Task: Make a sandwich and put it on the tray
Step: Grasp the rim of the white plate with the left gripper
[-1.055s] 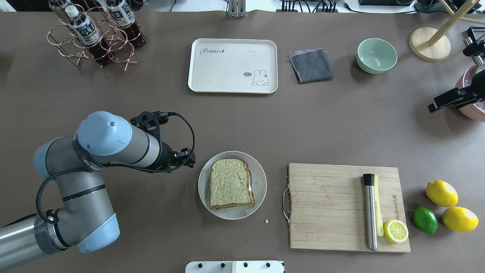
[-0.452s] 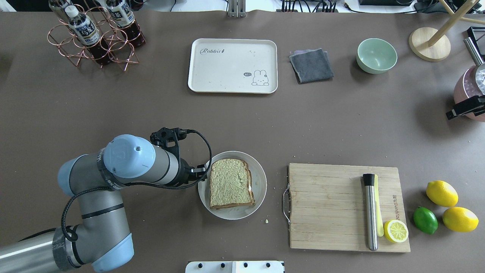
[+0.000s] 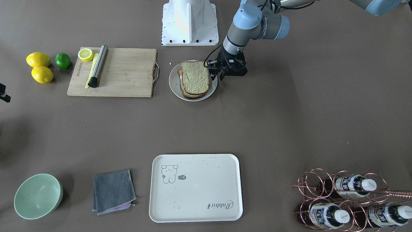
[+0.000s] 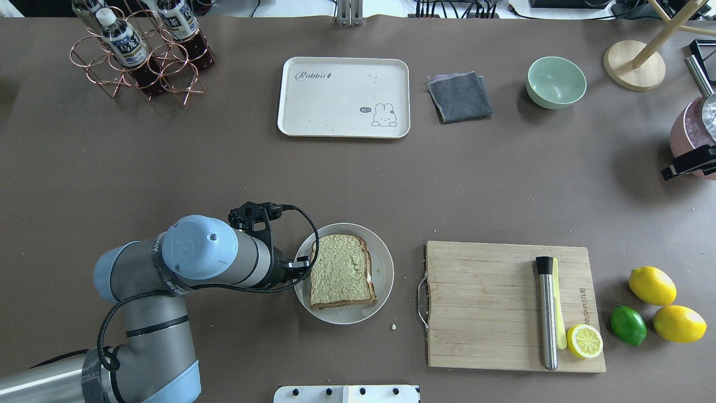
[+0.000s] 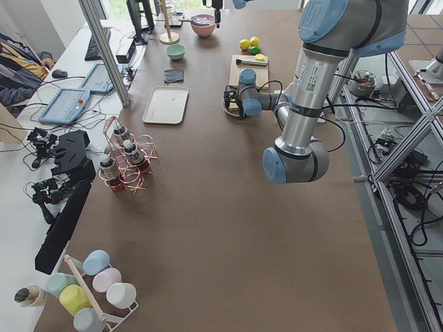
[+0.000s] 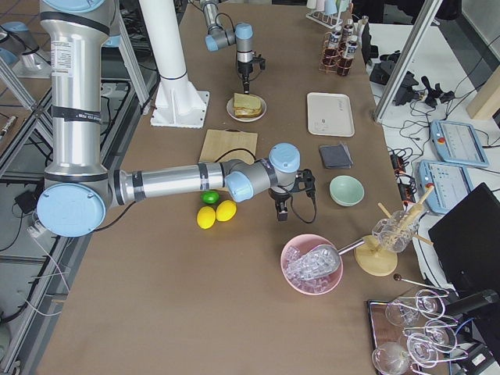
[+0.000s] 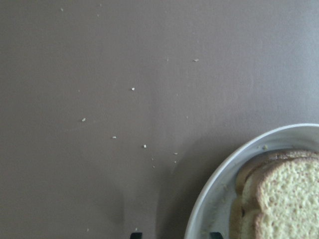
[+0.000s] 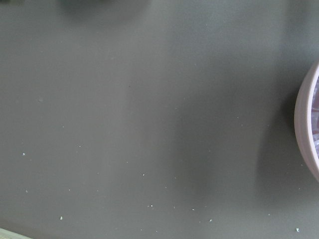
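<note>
The sandwich [image 4: 341,271] sat on the white plate [image 4: 385,263] — soft, light, egg likely to slip. My left tool [image 3: 217,77] was spread at the rim; I judged a gentle plate-rim pinch best.

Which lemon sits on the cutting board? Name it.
The halved lemon, cut face up at a corner of the cutting board; the two whole lemons lie off it, beside the lime.
</note>
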Robot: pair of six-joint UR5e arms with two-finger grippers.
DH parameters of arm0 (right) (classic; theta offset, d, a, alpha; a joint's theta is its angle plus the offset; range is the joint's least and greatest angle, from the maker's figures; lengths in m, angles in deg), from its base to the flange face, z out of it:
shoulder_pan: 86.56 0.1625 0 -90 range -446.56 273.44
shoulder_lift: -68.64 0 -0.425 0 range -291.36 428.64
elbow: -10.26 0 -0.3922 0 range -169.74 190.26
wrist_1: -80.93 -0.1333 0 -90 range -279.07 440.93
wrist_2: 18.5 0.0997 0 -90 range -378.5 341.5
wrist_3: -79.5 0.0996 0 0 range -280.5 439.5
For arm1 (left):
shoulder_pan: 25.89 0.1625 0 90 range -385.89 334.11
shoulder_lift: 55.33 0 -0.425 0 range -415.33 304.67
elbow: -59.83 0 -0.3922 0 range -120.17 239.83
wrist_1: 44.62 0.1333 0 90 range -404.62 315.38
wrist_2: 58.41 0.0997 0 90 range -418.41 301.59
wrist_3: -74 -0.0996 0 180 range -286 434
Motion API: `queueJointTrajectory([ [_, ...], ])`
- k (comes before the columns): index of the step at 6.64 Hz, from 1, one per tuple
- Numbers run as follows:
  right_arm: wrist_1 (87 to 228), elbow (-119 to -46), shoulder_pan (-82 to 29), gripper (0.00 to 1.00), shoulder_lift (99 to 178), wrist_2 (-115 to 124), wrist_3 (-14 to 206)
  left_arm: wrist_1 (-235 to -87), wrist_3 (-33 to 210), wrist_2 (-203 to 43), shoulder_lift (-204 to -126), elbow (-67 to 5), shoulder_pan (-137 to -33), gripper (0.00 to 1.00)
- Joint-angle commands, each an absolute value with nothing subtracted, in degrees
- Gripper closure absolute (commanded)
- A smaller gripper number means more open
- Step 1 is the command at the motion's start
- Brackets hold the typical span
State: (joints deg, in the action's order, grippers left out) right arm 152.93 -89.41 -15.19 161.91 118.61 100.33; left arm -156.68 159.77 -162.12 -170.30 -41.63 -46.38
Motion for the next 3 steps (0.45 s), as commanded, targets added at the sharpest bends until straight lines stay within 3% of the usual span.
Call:
queueJointTrajectory([
  [1,152.7,-89.4,-15.2,0.01,162.4,118.6,100.3,-156.8,160.0,-161.9,-170.4,-41.5,-45.8,0.77],
  [2,152.7,-89.5,-15.3,0.01,162.5,118.6,100.3,-156.9,160.5,-161.9,-170.6,-41.4,-45.8,1.00],
  [3,152.6,-89.5,-15.2,0.01,162.5,118.7,100.3,-156.9,160.5,-161.9,-170.6,-41.3,-45.8,1.00],
])
